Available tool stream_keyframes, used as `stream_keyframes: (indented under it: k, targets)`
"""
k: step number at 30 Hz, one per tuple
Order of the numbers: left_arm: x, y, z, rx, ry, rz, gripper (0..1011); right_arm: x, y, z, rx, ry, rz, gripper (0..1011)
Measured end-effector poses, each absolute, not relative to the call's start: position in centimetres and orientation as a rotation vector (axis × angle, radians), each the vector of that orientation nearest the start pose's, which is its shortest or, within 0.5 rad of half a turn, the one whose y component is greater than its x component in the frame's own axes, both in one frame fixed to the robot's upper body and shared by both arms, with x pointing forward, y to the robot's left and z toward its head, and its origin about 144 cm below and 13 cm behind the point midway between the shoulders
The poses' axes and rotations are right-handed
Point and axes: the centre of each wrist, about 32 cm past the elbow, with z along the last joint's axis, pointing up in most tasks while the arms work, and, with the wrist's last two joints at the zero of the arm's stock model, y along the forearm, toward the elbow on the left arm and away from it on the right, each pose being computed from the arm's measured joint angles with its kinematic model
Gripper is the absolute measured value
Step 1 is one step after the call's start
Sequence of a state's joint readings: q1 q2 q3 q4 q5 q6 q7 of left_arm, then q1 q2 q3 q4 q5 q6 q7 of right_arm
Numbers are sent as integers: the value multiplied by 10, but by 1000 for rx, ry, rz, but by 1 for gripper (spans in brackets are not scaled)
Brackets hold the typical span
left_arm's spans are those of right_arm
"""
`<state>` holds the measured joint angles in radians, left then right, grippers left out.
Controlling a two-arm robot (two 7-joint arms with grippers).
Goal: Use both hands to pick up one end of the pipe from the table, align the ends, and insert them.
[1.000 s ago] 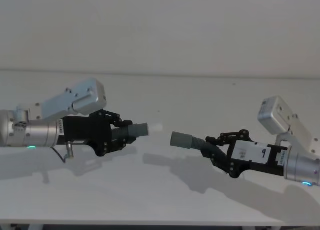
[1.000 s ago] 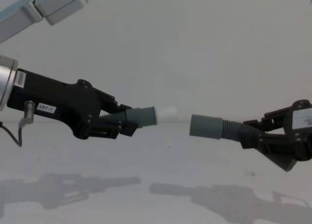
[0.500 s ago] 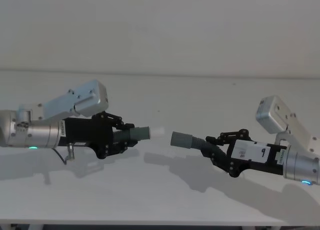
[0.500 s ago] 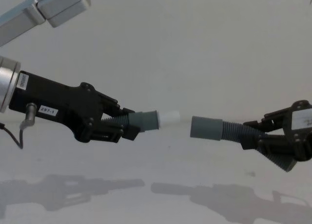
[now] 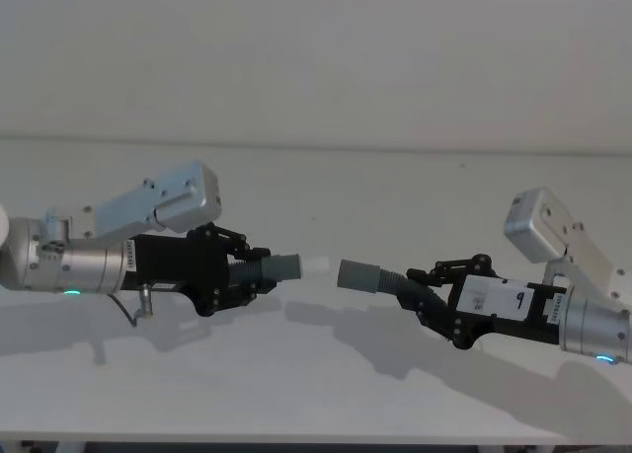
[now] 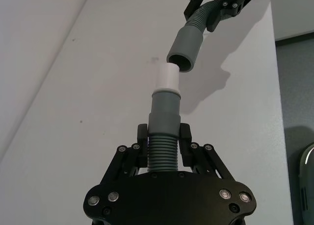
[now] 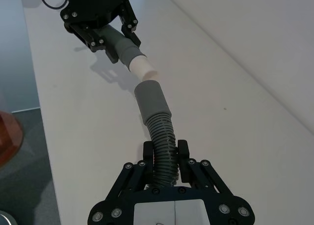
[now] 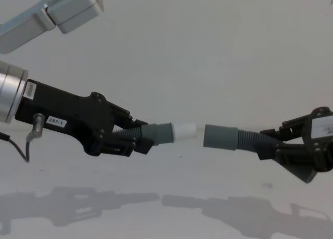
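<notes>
Both pieces of the pipe are held above the white table [image 5: 316, 374], end to end. My left gripper [image 5: 242, 272] [image 8: 134, 141] [image 6: 163, 139] is shut on the ribbed part of the left piece [image 6: 162, 154]. That piece's grey cuff [image 8: 161, 133] ends in a white tip [image 8: 186, 129] [image 6: 167, 78]. My right gripper [image 5: 427, 290] [image 8: 274, 145] [image 7: 165, 154] is shut on the ribbed part of the right piece [image 7: 162, 134]. Its wider grey socket cuff [image 8: 219, 137] [image 7: 151, 100] faces the white tip. A small gap separates tip and socket, and they are nearly in line.
The table's front edge [image 5: 316, 439] runs along the bottom of the head view, and a pale wall [image 5: 316, 58] stands behind the table. Beyond the table's side edge is dark floor [image 6: 297, 87], with a brown-orange object [image 7: 7, 137] on it.
My left gripper has moved right and slightly down with its piece, narrowing the gap between the white tip and the socket. The right gripper has barely moved.
</notes>
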<state>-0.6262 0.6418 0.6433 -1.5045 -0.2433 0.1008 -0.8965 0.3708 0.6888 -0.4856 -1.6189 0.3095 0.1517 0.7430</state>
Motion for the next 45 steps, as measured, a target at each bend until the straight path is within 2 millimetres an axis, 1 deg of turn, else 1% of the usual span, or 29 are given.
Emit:
stream_keyframes:
  k: [25, 45]
  targets:
    - [565, 259, 1288, 507, -340, 271, 364, 519, -289, 1250, -436, -202, -478, 290]
    - [567, 260, 1286, 511, -332, 268, 364, 520, -284, 1249, -461, -232, -473, 290]
